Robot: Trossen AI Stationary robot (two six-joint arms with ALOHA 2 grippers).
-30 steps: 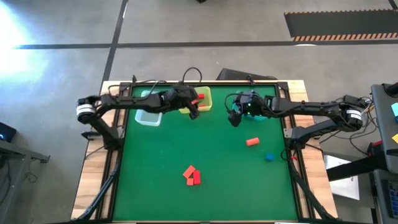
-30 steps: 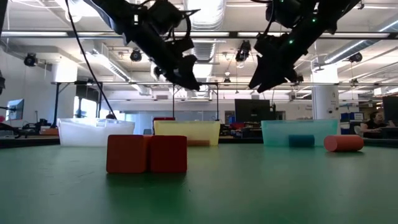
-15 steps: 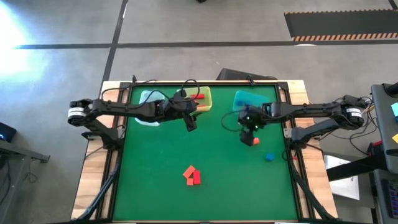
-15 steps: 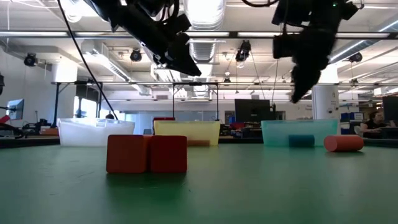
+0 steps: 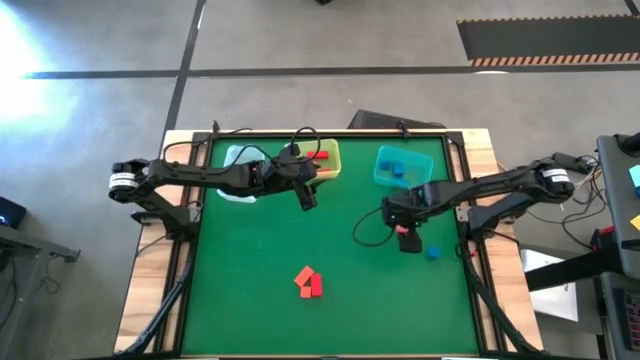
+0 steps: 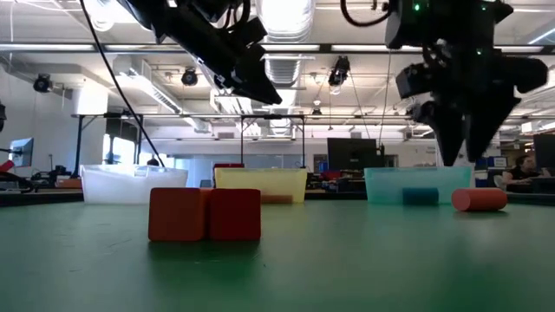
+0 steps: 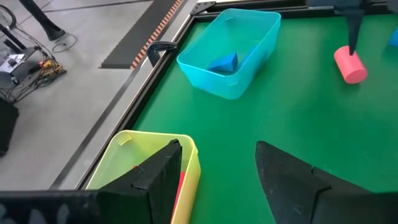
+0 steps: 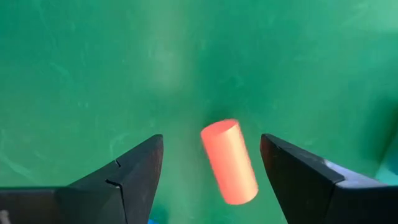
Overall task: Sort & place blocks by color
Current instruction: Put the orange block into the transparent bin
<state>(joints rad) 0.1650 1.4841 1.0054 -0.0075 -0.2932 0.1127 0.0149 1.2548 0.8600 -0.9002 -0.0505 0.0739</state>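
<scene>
Below right end effector (image 8: 211, 180) fingers: orange cylinder (image 8: 229, 161), hidden overhead.

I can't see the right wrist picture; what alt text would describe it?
An orange-red cylinder block lies on the green table, framed between the two dark fingers of the open right pincer, which is not touching it.

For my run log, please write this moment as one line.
right claw: open, above orange-red cylinder | left claw: open, near yellow bin | red blocks: on table
</scene>
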